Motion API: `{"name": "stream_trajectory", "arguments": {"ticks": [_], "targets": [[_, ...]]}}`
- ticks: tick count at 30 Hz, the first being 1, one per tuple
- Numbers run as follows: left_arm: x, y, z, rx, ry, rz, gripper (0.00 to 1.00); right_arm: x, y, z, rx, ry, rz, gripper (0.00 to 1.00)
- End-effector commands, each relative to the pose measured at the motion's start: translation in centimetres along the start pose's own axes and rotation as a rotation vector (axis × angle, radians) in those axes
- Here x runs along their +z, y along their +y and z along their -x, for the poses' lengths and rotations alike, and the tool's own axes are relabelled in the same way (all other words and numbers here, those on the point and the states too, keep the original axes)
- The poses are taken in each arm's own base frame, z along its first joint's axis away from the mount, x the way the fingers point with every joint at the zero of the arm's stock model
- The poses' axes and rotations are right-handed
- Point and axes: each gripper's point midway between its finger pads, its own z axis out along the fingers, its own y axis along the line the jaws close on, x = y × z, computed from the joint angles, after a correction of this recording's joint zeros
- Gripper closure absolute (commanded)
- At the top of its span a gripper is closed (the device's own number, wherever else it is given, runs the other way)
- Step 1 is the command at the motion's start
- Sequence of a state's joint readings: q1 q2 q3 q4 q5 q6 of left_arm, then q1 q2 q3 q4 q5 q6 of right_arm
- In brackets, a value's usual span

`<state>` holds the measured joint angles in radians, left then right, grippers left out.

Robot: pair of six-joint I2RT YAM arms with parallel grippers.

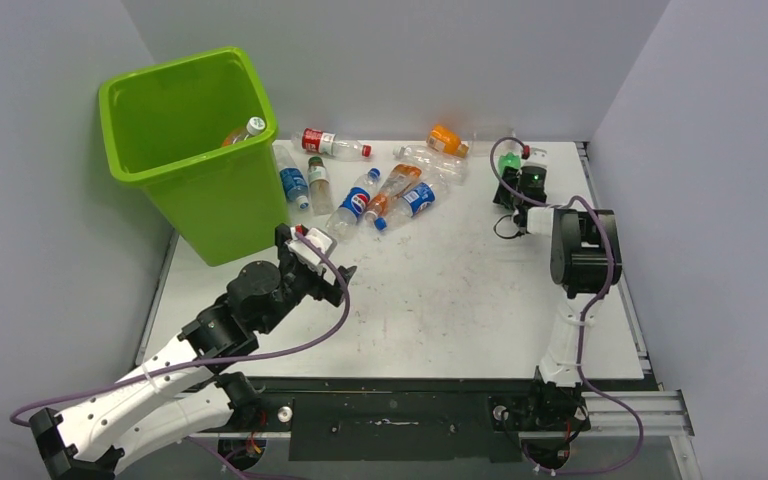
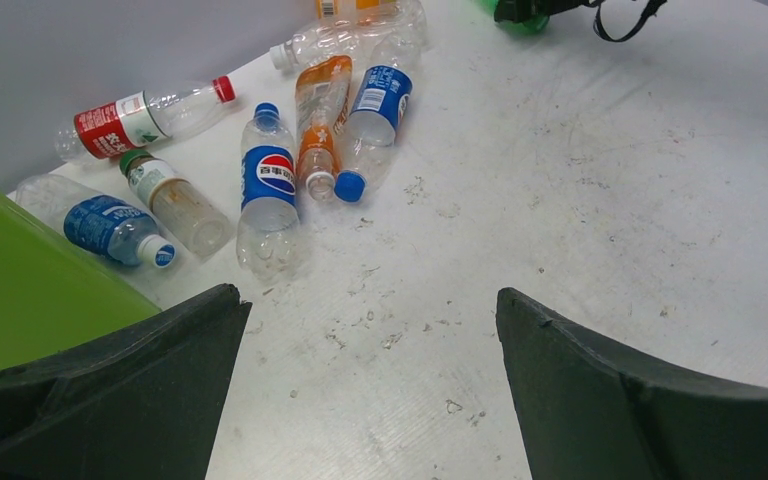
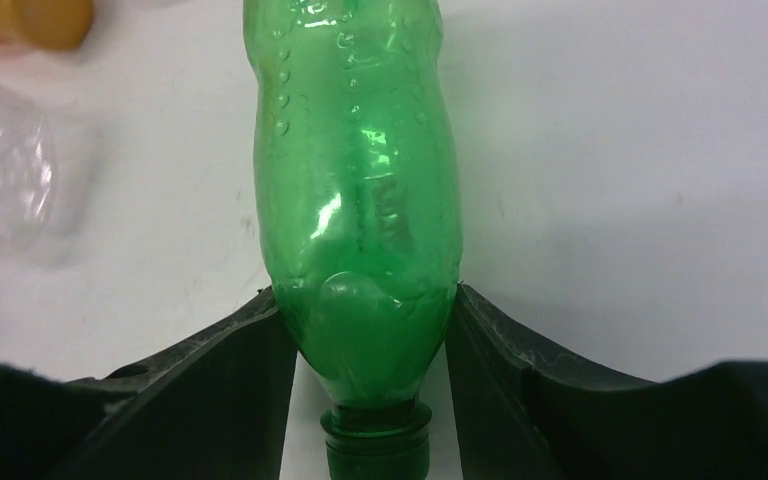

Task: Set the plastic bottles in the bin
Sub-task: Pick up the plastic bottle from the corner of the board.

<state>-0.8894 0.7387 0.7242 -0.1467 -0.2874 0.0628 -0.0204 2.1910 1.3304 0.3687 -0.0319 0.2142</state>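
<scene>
The table (image 1: 460,300) carried the tall green bin (image 1: 210,205) at its far-left corner, one bottle (image 1: 243,131) already lying inside it. The left gripper (image 2: 370,310) hung just off the bin's near-right corner with its jaws spread wide and holding nothing, aimed at the heap of bottles (image 1: 355,203) along the far edge, probably ready for a pick. Those bottles lay on their sides, at mixed angles.

At the far-right corner, the right gripper (image 3: 365,300) was clenched on the green bottle (image 3: 355,180), one finger pressed to each side of its shoulder, a hold that should stop it rolling. The bottle's long axis ran in line with the gripper, neck toward the wrist and base toward the far edge.
</scene>
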Motion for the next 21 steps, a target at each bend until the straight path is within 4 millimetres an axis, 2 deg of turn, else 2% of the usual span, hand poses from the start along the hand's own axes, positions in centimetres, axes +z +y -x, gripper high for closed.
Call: {"name": "stream_trajectory", "arguments": {"ticks": [1, 4, 5, 9, 14, 17, 21], "targets": [[-0.7, 0.2, 2.7, -0.033, -0.08, -0.001, 0.04, -5.2, 3.9, 3.4, 0.055, -0.104, 0.057, 0.94], [-0.9, 0.2, 2.9, -0.041, -0.088, -0.002, 0.04, -8.6, 5.4, 3.7, 0.138, -0.121, 0.065, 0.95], [-0.9, 0.2, 3.0, -0.042, -0.09, -0.003, 0.04, -10.4, 6.1, 4.4, 0.163, -0.139, 0.079, 0.95], [-1.1, 0.1, 3.4, -0.051, -0.115, -0.013, 0.04, -17.0, 9.8, 3.4, 0.228, -0.145, 0.166, 0.95], [-1.5, -1.0, 3.9, -0.073, -0.184, -0.077, 0.04, -25.6, 14.7, -0.1, 0.3, -0.029, 0.431, 0.95], [-2.1, -2.1, 5.0, -0.06, -0.282, -0.144, 0.04, -31.4, 17.4, -1.4, 0.302, 0.082, 0.643, 0.95], [-3.3, -4.4, 5.4, 0.07, -0.378, -0.29, 0.04, -38.8, 19.1, -2.5, 0.238, 0.224, 0.873, 0.95]]}}
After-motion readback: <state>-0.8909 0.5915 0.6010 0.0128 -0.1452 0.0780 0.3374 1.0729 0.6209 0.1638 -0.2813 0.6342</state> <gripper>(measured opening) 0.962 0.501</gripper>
